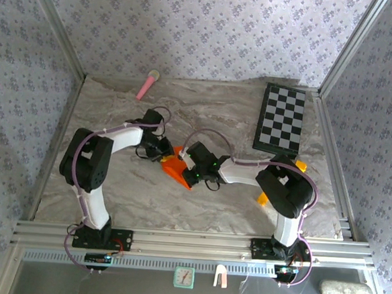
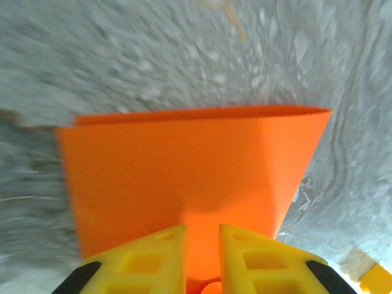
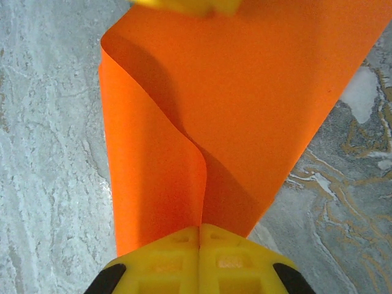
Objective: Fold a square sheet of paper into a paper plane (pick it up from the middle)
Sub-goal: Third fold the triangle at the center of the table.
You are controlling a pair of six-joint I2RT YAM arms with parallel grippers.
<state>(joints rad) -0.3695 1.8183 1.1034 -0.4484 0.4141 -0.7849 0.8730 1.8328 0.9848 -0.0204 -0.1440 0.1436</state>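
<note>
One sheet (image 3: pixel 257 92): right gripper (image 3: pixel 199 236) clamps its fold, left gripper (image 2: pixel 203 233) hovers narrowly open over its face

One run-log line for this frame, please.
stage: folding | orange square paper sheet: partly folded, one flap curled up | right pincer: shut on sheet | left pincer: jaws slightly apart over sheet

The square sheet of paper (image 3: pixel 245 92) is bright orange, the table (image 1: pixel 185 106) marbled grey, the checkerboard (image 1: pixel 281 118) black-and-white.
</note>
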